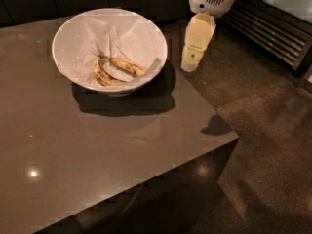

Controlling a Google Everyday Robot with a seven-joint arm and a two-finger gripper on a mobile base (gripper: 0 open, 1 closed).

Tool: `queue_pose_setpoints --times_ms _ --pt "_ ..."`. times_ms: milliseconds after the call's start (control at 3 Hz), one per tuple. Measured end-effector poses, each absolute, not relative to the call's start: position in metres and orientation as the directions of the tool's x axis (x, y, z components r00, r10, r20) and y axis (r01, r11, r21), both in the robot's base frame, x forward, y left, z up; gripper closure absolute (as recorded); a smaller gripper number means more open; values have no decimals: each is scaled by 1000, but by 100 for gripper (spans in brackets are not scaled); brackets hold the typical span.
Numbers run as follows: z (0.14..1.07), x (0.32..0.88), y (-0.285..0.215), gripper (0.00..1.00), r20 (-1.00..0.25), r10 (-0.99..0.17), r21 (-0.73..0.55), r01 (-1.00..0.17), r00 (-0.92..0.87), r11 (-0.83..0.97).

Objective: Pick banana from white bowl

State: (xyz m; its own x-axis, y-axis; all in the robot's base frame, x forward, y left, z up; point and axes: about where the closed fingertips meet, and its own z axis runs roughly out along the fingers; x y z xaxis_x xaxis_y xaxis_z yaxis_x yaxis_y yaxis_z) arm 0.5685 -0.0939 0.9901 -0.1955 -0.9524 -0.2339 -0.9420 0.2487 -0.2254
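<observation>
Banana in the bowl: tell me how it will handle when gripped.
Brown spots on the banana suggest it is soft and bruises easily. Curved, lying on crumpled paper in the bowl, it may shift. The gripper hangs beside the bowl.

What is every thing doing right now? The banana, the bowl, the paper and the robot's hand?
white bowl: upright on the table.
paper: crumpled, lining the bowl.
banana: lying on the paper in the bowl, not held.
gripper: pointing down beside the bowl, apart from it.
</observation>
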Motion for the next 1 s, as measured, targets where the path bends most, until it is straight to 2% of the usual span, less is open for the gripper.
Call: queue_pose_setpoints --times_ms 667,1000 --pt "987 576 -90 0 -264 -943 -212 -941 -204 263" --pt "985 590 -62 2 -259 -953 -173 -963 -158 207"
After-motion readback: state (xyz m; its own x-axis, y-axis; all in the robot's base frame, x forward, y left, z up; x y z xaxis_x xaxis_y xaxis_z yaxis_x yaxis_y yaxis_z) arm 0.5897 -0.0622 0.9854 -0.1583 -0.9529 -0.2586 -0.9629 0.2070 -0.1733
